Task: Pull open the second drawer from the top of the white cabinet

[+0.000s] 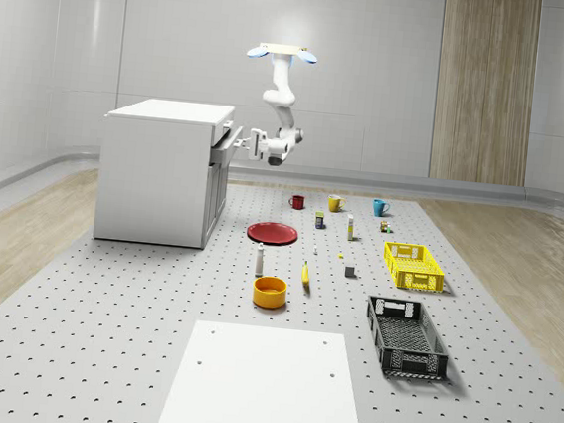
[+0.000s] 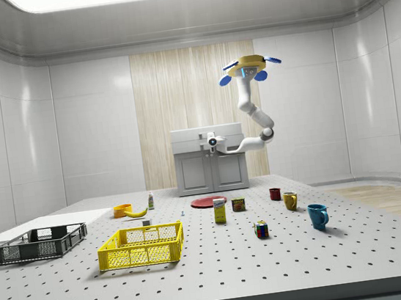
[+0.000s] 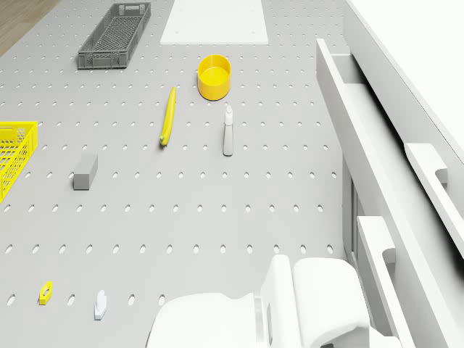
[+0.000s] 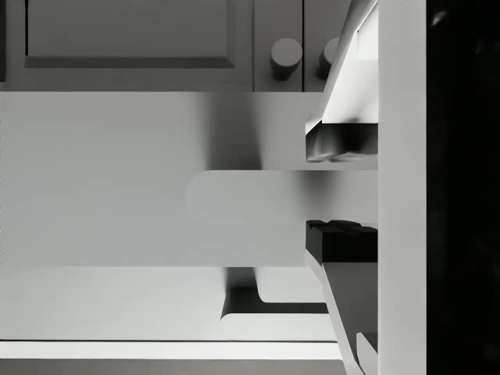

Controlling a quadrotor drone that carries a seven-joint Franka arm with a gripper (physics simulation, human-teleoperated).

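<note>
At the white cabinet (image 1: 161, 175) front, the end effector (image 4: 341, 195) straddles the drawer handle (image 4: 246, 195), fingers (image 4: 340, 144) apart, drone (image 1: 282, 54) hovering beside.

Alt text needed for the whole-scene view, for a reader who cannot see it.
A drone hovers beside a white cabinet, its arm reaching down so the hand meets a partly pulled-out drawer. Cups, a red plate, an orange bowl and two crates lie on the pegboard floor.

The drone (image 1: 282, 54) is showing a flat cream-yellow body with blue rotor pods at its sides. Beneath it, the arm (image 1: 281, 96) is appearing in glossy white rounded segments, ending in a white gripper (image 1: 255, 144) with dark fingertips (image 4: 341, 241).
</note>
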